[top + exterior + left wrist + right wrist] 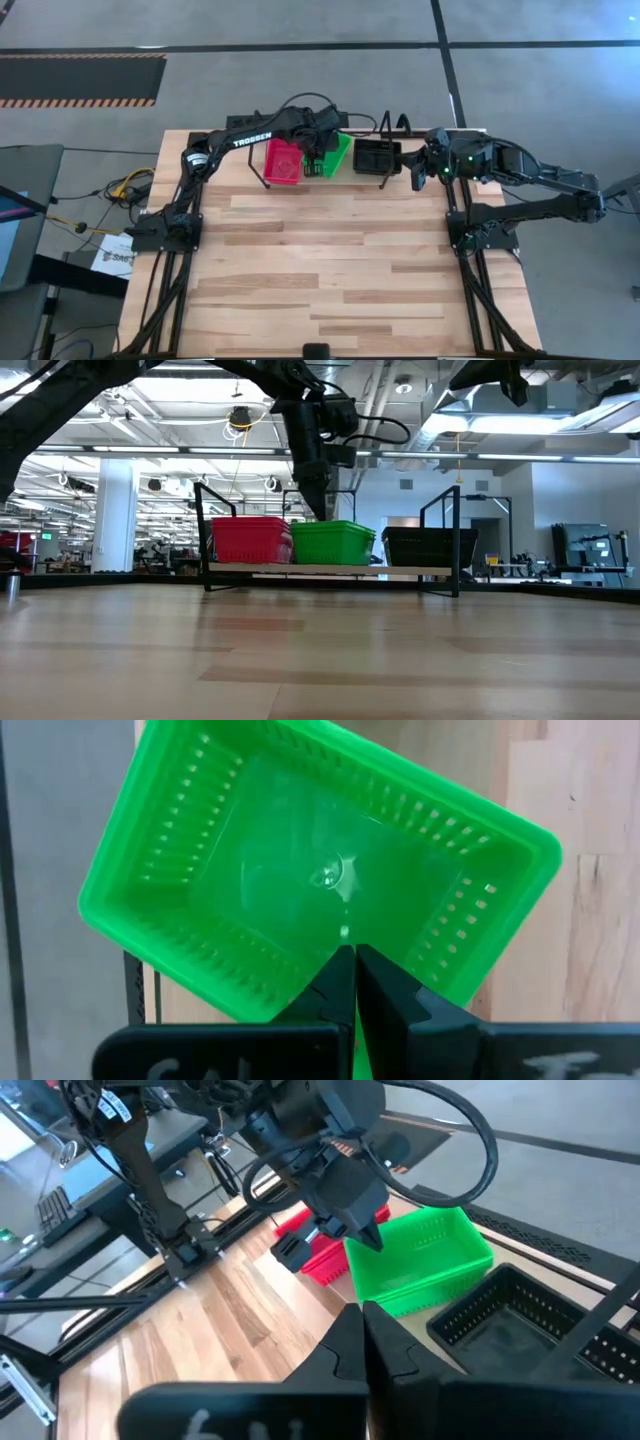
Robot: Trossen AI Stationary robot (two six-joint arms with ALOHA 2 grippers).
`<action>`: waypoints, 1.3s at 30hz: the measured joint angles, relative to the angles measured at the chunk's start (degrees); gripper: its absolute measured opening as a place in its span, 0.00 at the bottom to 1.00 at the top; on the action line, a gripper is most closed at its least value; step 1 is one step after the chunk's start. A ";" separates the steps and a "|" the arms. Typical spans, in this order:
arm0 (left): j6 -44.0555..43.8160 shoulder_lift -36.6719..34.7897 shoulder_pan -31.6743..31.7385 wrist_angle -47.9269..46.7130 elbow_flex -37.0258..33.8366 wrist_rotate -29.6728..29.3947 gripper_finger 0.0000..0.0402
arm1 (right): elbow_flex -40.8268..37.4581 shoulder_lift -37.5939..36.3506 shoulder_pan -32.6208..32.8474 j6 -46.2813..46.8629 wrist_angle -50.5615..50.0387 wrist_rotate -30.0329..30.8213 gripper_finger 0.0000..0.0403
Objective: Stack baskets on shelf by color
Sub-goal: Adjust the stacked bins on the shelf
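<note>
Left tool pinched shut above green basket — arm lettered "TROSSEN"

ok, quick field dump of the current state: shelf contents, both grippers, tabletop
shelf: holds three basket groups side by side
red baskets: at the shelf's left end in the low view
green baskets: middle, top one sits skewed on the shelf in the high view
black baskets: other end
left gripper: shut, empty, at the green baskets' near rim
right gripper: shut, empty, raised beside the shelf's black end
tabletop: no baskets on it
</note>
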 joint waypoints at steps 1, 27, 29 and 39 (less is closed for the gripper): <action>0.16 0.00 -0.02 0.07 0.00 0.04 0.00 | 0.02 -0.02 0.00 0.00 -0.03 0.00 0.00; -5.81 4.07 -4.55 -8.20 3.74 1.70 0.00 | 0.00 -0.02 -0.52 -0.15 0.42 -0.02 0.00; -6.41 4.07 -4.99 -8.49 4.29 2.34 0.00 | 0.01 -0.02 -0.52 -0.13 0.45 -0.02 0.00; -8.90 4.07 -5.43 -7.47 4.31 4.17 0.00 | 0.02 -0.02 -0.42 0.02 0.44 -0.02 0.00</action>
